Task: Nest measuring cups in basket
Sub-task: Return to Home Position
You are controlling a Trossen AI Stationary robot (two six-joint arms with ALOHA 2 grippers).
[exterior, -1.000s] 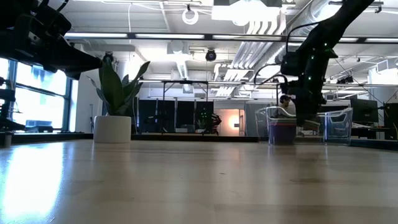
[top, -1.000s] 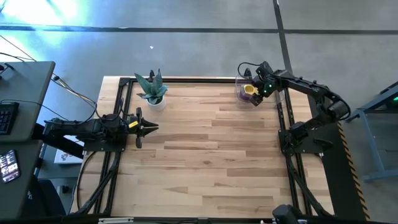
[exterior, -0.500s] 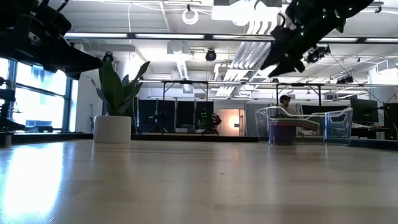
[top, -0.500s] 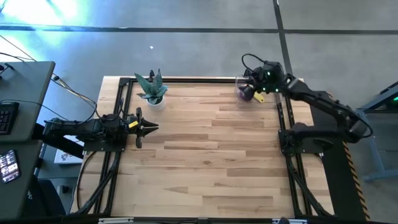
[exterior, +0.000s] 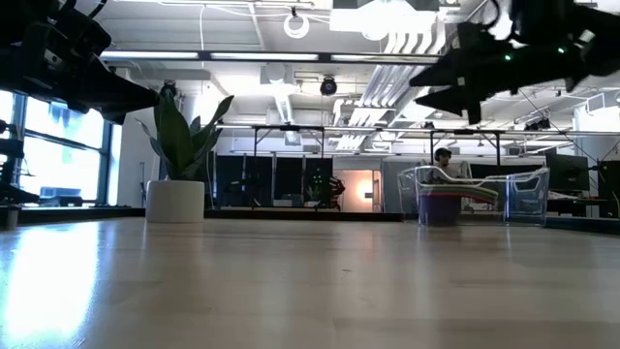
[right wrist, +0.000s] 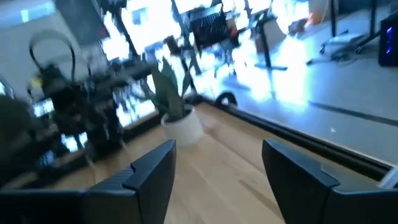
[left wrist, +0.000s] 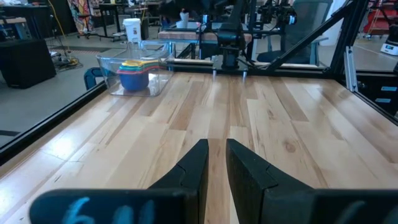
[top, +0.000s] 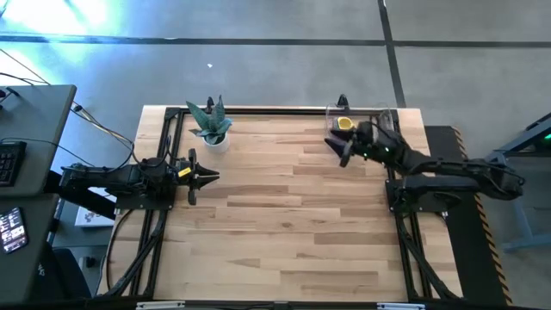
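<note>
The clear basket (top: 360, 121) stands at the table's far right corner; it also shows in the low view (exterior: 523, 197) and the left wrist view (left wrist: 106, 65). The measuring cups sit nested in it as one stack (left wrist: 135, 71), purple lowest (exterior: 439, 206) and yellow on top (top: 345, 123). My right gripper (top: 338, 148) is open and empty, high above the table (exterior: 436, 85), just on the near side of the basket, pointing toward the table's left edge. Its fingers stand wide apart in its wrist view (right wrist: 214, 174). My left gripper (top: 211, 176) waits shut at the table's left side (left wrist: 216, 163).
A white potted plant (top: 212, 127) stands at the far left of the table (exterior: 179, 165) and shows ahead of my right gripper (right wrist: 177, 115). Black frame rails (top: 258, 111) run along the table's far, left and right edges. Bare wooden tabletop (top: 284, 215) lies between the arms.
My right gripper has risen out of the basket, come a little toward the near edge, and tipped from pointing down to level, pointing toward the table's left edge. The yellow cup has stayed on top of the stack in the basket.
</note>
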